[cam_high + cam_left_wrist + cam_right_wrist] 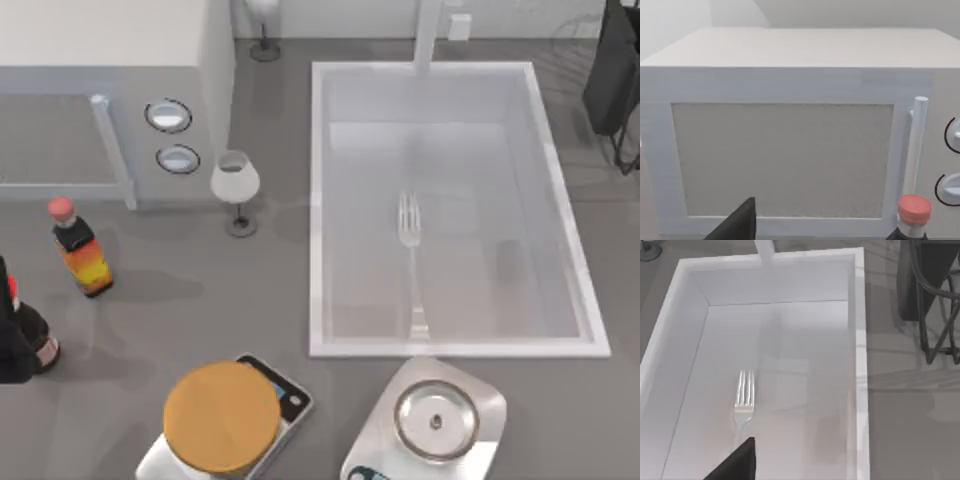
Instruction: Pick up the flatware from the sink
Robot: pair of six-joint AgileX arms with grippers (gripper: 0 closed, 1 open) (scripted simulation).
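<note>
The fork (410, 262) lies flat inside the sink (318, 200), near its centre. Gripper states: cannot tell for either arm.

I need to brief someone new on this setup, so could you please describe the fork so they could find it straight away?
Look for the large white-rimmed sink on the right half of the table. The fork lies flat on its floor near the middle, tines pointing toward the far wall. It is slim and silvery, the sole thing in the basin.
</note>
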